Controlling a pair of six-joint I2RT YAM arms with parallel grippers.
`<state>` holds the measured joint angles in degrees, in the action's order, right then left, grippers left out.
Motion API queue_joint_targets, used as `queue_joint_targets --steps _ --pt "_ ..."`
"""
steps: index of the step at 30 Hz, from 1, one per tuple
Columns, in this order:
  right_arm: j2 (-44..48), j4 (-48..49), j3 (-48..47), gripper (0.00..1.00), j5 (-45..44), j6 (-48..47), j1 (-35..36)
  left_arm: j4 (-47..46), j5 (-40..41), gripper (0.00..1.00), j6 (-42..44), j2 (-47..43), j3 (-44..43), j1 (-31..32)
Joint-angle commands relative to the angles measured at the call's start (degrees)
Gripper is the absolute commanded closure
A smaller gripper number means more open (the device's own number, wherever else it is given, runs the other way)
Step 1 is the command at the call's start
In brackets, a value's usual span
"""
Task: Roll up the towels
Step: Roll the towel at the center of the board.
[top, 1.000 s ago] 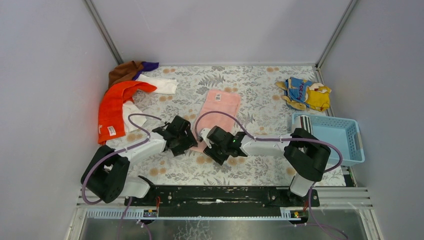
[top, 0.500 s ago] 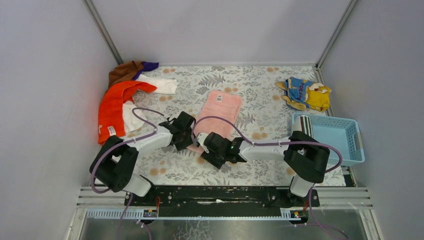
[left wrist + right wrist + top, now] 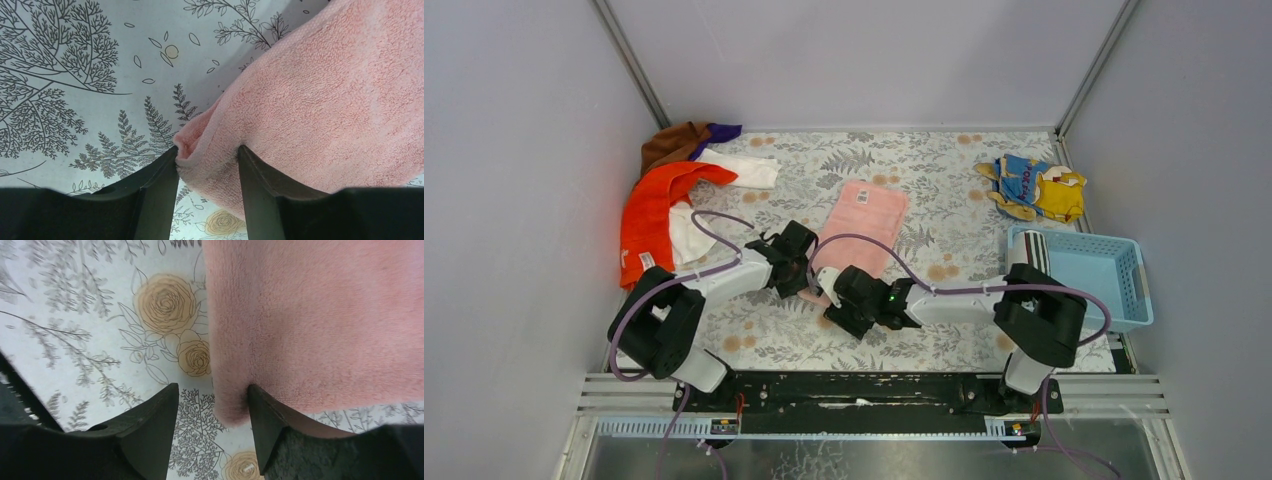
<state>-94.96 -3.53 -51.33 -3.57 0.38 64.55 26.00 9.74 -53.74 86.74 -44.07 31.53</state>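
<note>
Top external, centre: pink towel [image 3: 861, 232] flat, unrolled | left gripper [image 3: 207, 152] pinches its lower-left corner | right gripper [image 3: 212, 390] straddles lower-right corner, jaws apart | we judge rolling unstarted; towel pile [image 3: 669, 195] upper left waits.

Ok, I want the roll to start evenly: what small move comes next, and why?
Probably close the right hand on its near corner of the pink towel. The left hand has the other near corner bunched in its grip, but the right hand's jaws stand apart with the corner only partly in the gap. Both corners held, the edge could turn over evenly.
</note>
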Motion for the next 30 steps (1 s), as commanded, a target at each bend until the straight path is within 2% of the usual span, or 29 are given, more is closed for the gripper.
queue_joint_targets --steps 1,4,8,17,19,20,22,24,30 --pt "-4.25 -0.09 -1.06 0.4 -1.43 -1.08 0.58 5.24 4.07 0.56 1.9 3.62 2.77 -0.15" --pt "-4.51 -1.83 -0.02 0.42 -3.04 -0.28 0.59 5.49 4.26 0.58 2.33 3.36 2.83 -0.59" --pt "-3.63 -2.63 1.28 0.5 -2.2 1.26 0.6 5.47 3.62 0.61 3.54 2.61 3.65 -2.29" --pt "-3.73 -0.23 -2.1 0.99 10.52 7.05 0.4 6.6 0.74 0.74 6.79 -1.66 4.45 -7.36" --pt "-4.06 0.92 -2.98 1.0 15.03 9.2 -0.28 7.22 0.37 0.74 7.48 -2.15 3.7 -8.18" --pt "-4.22 1.68 -3.14 1.0 17.34 10.4 -0.91 7.49 0.17 0.73 7.85 -2.63 3.43 -8.54" --pt "-4.23 4.16 -2.72 1.0 22.68 13.29 -2.86 8.11 -0.17 0.64 8.07 -3.88 2.61 -9.57" --pt "-3.91 8.08 -0.79 1.0 28.02 16.83 -5.55 8.39 -1.12 0.6 8.2 -5.8 2.16 -10.47" --pt "-3.5 22.05 5.41 1.0 41.37 28.29 -12.54 10.3 -2.31 0.37 6.96 -13.9 1.22 -11.31"
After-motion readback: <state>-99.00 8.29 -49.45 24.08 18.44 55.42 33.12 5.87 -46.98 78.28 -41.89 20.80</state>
